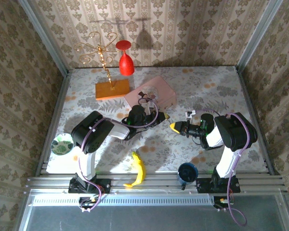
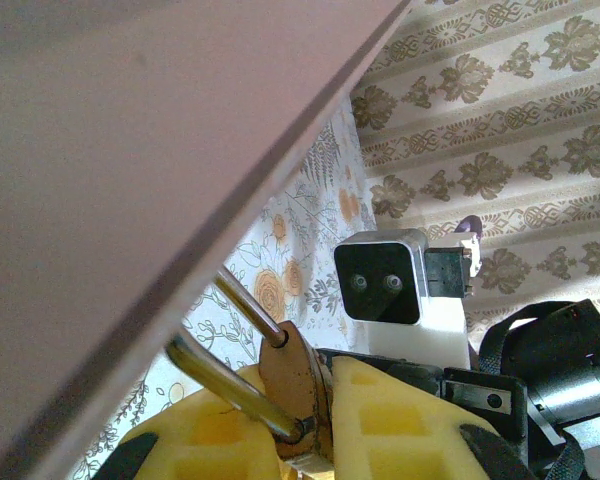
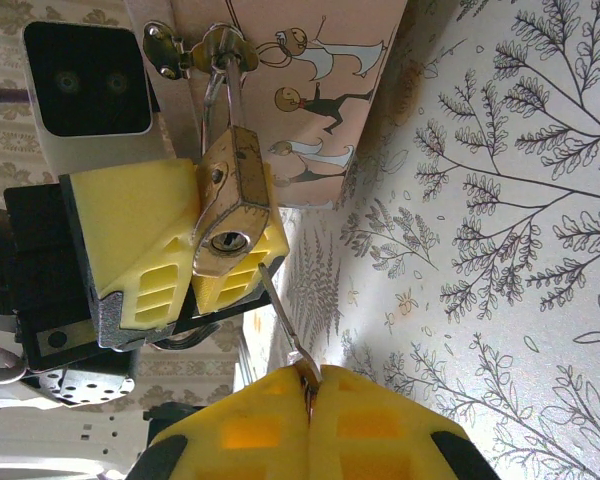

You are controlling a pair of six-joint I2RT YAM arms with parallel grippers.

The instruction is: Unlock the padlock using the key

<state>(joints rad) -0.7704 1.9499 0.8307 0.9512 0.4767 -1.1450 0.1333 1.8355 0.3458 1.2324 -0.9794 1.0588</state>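
- Right gripper (image 3: 308, 398): clenched on the key (image 3: 282, 318), pinching its head; the blade sticks out ahead of the yellow fingertips.
- Left gripper (image 2: 305, 415): clamped on the padlock (image 3: 228, 195), yellow pads on either side of the body.
- Padlock location: hangs by its shackle (image 3: 220, 95) from the metal hasp (image 3: 185, 45) on the edge of the pink box (image 3: 315, 90), at mid-table (image 1: 207, 96) between the two arms.
- Keyhole (image 3: 226, 241): on the lock's bottom face, turned toward the right gripper.
- Key relation: in the right wrist view the key tip sits just beside the keyhole, off to its lower right, near the edge of the lock body. Not inserted. Can't tell if the tip touches metal.
- Key long axis: runs from the right fingertips up toward the lock, slanted rather than lined up with the keyhole.
- Judgement: step in hand is lining up for insertion. The tip needs a small sideways shift onto the slot before pushing in.
- Risk: the tip could skid off the lock face.
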